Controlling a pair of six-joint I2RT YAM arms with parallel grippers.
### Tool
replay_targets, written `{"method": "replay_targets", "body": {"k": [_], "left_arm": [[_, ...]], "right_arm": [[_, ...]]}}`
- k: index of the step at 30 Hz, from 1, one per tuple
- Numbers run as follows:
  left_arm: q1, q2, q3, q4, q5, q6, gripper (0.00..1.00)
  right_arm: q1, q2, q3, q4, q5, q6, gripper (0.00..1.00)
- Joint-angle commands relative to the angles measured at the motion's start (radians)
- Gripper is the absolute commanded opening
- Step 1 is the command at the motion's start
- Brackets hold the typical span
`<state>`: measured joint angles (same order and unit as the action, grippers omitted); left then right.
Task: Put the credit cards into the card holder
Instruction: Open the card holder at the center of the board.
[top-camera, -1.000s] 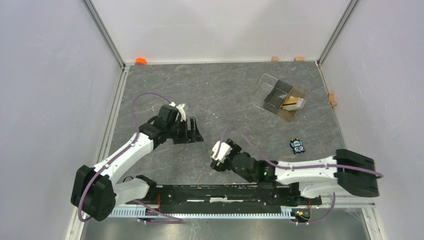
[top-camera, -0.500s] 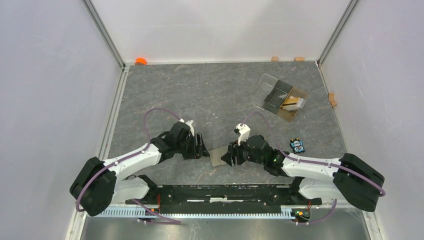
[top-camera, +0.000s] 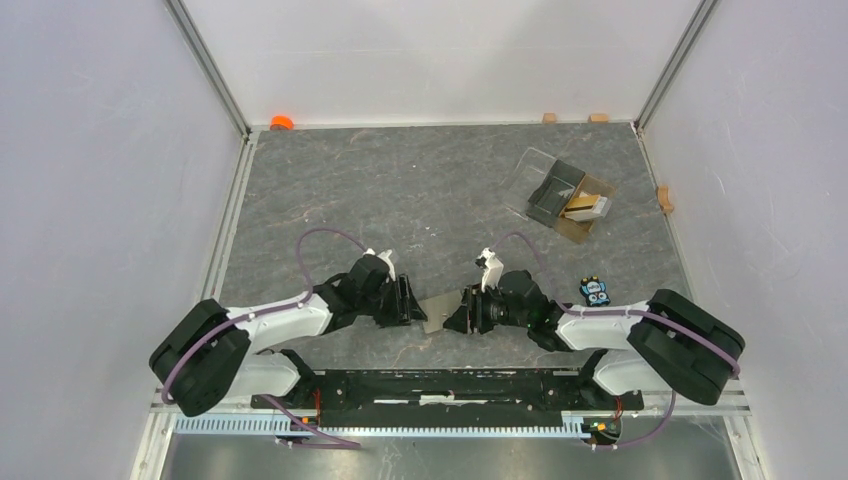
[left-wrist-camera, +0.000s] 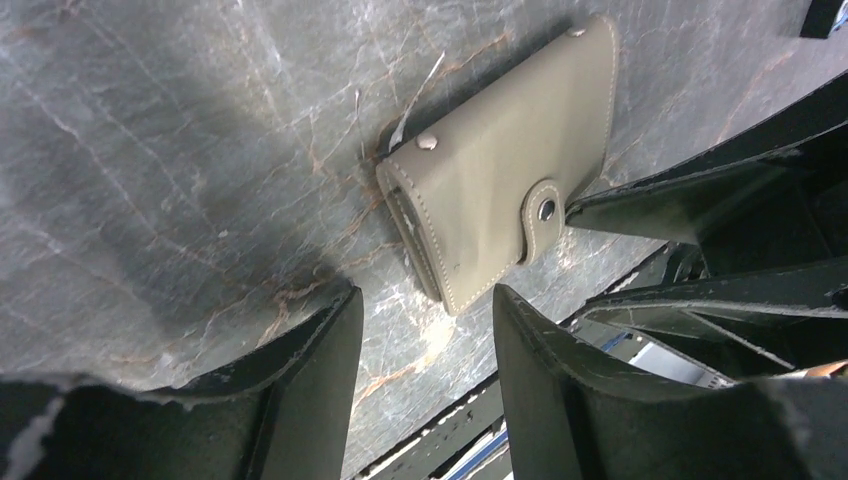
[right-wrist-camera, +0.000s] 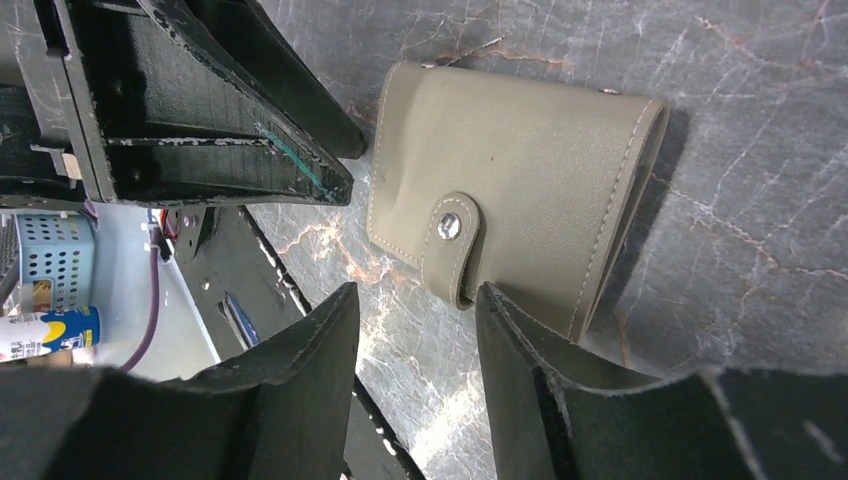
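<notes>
Newly converged by the near edge, left gripper (top-camera: 412, 305) and right gripper (top-camera: 458, 318), both parted, flank the seemingly soft card holder (top-camera: 437, 312); they have yet to pinch its folded edge.

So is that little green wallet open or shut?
Shut. The card holder lies folded flat, its tab flap snapped down across the front.

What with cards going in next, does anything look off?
The flat olive-khaki card holder lies with its tab snapped shut, so no card can enter yet; it sits between the open left claw and right claw.
</notes>
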<state>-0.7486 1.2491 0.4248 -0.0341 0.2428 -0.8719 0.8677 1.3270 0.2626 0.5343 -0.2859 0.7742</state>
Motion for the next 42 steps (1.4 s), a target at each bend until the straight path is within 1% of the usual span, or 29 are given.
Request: {"method": "replay_targets", "body": {"k": [1,5,9,13,16,20,23,25,28,30,31,33,34,35,39,42], "left_arm": [[-0.006,0.042,0.002,0.085,-0.061,-0.018,0.58],[-0.006,0.066,0.014,0.083,-0.1,-0.006,0.57],[-0.006,0.087,0.006,0.087,-0.113,-0.009,0.52],[-0.006,0.103,-0.016,0.11,-0.105,-0.018,0.44],[-0.006,0.121,-0.025,0.114,-0.105,-0.016,0.38],[-0.006,0.152,-0.031,0.117,-0.108,-0.01,0.26],[-0.006,0.171,-0.033,0.118,-0.109,-0.007,0.2],[-0.006,0.175,-0.036,0.12,-0.11,-0.006,0.17],[-0.006,0.179,-0.04,0.12,-0.118,-0.004,0.09],[-0.006,0.183,-0.041,0.12,-0.122,-0.003,0.04],[-0.006,0.184,-0.041,0.121,-0.122,-0.003,0.02],[-0.006,0.19,-0.038,0.122,-0.119,-0.003,0.02],[-0.006,0.192,-0.039,0.124,-0.118,-0.003,0.02],[-0.006,0.193,-0.037,0.125,-0.118,-0.003,0.02],[-0.006,0.197,-0.035,0.124,-0.122,-0.013,0.02],[-0.005,0.196,-0.032,0.12,-0.131,-0.022,0.02]], "right_arm": [[-0.012,0.033,0.004,0.122,-0.011,0.028,0.51],[-0.019,0.072,0.021,0.153,-0.008,0.025,0.51],[-0.018,0.119,0.039,0.157,-0.014,0.021,0.48],[-0.019,0.167,0.032,0.189,-0.023,0.035,0.45],[-0.019,0.198,0.022,0.236,-0.002,0.063,0.43],[-0.019,0.254,0.024,0.31,0.023,0.118,0.42],[-0.019,0.3,0.029,0.371,0.03,0.151,0.39],[-0.019,0.317,0.038,0.38,0.044,0.155,0.37],[-0.018,0.326,0.048,0.377,0.067,0.128,0.3],[-0.019,0.329,0.061,0.366,0.073,0.096,0.24],[-0.019,0.332,0.066,0.365,0.072,0.078,0.19],[-0.019,0.336,0.071,0.373,0.064,0.047,0.09],[-0.018,0.336,0.072,0.379,0.058,0.028,0.03],[-0.015,0.336,0.071,0.39,0.05,0.013,0.0],[0.001,0.304,0.054,0.412,0.038,-0.073,0.0],[0.021,0.264,0.04,0.399,0.035,-0.157,0.0]]}}
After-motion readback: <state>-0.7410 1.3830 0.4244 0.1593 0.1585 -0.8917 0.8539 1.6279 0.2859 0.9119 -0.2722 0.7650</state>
